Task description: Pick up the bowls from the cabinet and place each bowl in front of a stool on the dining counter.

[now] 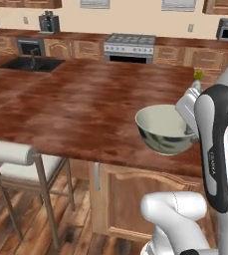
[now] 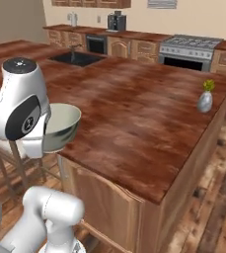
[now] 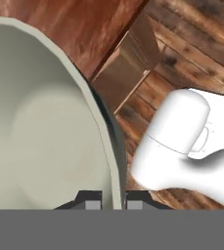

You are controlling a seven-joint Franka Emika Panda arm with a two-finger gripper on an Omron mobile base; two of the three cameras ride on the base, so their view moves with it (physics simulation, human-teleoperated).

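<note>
Green-grey bowl (image 1: 165, 128) carried over the near edge of the dining counter (image 1: 85, 99), not set down yet.
Gripper (image 3: 112, 201) pinches the bowl's rim, one finger each side. Stool (image 1: 21, 164) sits off left below the edge. Second bowl unplaced, probably. Farther: small vase (image 2: 205, 100), sink (image 1: 32, 63); landing spot bare.

Glossy white rounded arm (image 1: 220, 149) segments with dark grey joint bands, small pale lettering on one; dark claw (image 3: 106, 200) tips.
</note>
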